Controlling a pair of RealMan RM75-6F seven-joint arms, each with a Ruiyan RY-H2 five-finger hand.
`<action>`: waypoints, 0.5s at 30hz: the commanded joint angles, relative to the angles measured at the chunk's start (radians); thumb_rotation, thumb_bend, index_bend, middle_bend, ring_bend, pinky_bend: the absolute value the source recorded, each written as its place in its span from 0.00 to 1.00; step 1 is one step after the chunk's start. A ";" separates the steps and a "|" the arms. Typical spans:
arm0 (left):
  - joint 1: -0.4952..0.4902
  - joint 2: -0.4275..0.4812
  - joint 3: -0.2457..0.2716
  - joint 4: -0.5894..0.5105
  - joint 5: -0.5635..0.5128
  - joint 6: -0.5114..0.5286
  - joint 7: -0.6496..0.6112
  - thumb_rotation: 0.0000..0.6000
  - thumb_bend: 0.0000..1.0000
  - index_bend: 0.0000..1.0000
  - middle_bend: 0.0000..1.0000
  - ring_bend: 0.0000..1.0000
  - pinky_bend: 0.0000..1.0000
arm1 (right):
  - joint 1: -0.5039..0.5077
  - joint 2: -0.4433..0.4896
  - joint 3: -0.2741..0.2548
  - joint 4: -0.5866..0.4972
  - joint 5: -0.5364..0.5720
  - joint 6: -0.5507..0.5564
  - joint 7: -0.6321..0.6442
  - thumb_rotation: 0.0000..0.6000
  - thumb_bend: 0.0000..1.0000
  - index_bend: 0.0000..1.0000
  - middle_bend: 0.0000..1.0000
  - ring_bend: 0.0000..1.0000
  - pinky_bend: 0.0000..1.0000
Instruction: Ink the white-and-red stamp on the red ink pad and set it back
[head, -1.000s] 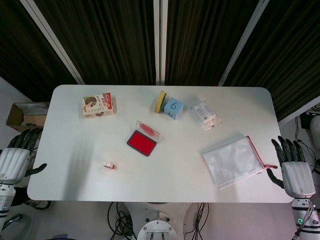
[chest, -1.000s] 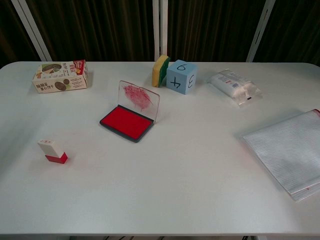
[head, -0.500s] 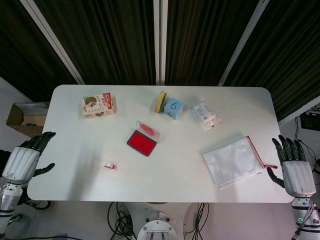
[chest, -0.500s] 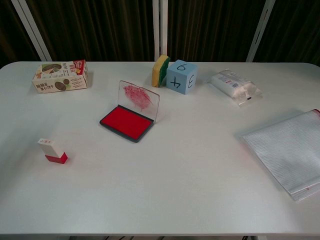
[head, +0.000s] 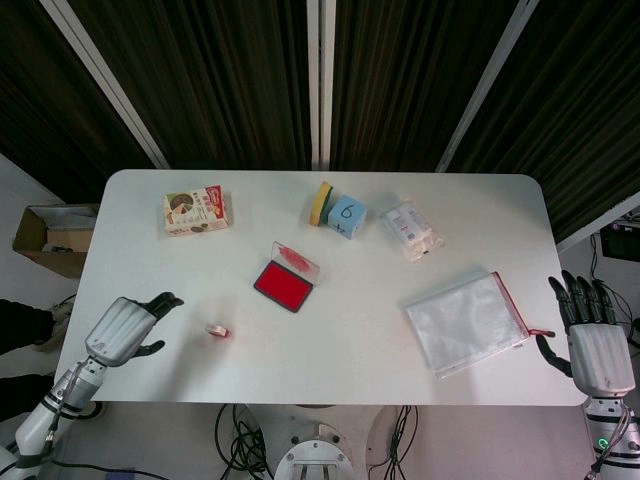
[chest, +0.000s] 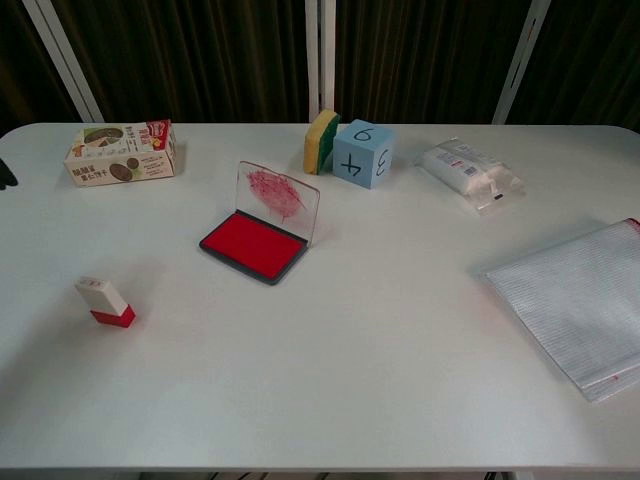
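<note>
The small white-and-red stamp (head: 217, 330) (chest: 104, 302) lies on the table's front left part. The red ink pad (head: 285, 283) (chest: 253, 245) sits near the middle with its clear, ink-smeared lid raised. My left hand (head: 126, 327) hovers over the table's left front, a short way left of the stamp, fingers apart and holding nothing. Only a dark fingertip (chest: 6, 178) of it shows at the chest view's left edge. My right hand (head: 594, 340) stays off the table's right edge, fingers spread and empty.
A snack box (head: 196, 211) lies at the back left. A yellow-green sponge (head: 321, 203) and a blue numbered cube (head: 347, 215) stand behind the pad. A wrapped packet (head: 412, 230) and a clear zip pouch (head: 467, 322) lie on the right. A cardboard box (head: 50, 236) sits off the table's left.
My left hand has swung in from beyond the table's left edge to over the table, closer to the stamp. The right hand has barely shifted. Stamp and pad have not moved.
</note>
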 joint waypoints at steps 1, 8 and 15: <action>-0.036 -0.042 0.014 0.027 -0.005 -0.057 -0.015 1.00 0.07 0.25 0.28 0.82 0.89 | -0.003 0.003 -0.001 -0.001 0.001 0.002 0.000 1.00 0.20 0.00 0.00 0.00 0.00; -0.074 -0.116 0.028 0.089 -0.007 -0.106 -0.034 1.00 0.07 0.25 0.27 0.85 0.91 | -0.004 0.001 -0.001 0.008 0.015 -0.009 0.009 1.00 0.20 0.00 0.00 0.00 0.00; -0.119 -0.205 0.019 0.190 -0.016 -0.137 -0.047 1.00 0.09 0.28 0.32 0.86 0.92 | -0.002 0.000 -0.001 0.011 0.020 -0.017 0.010 1.00 0.20 0.00 0.00 0.00 0.00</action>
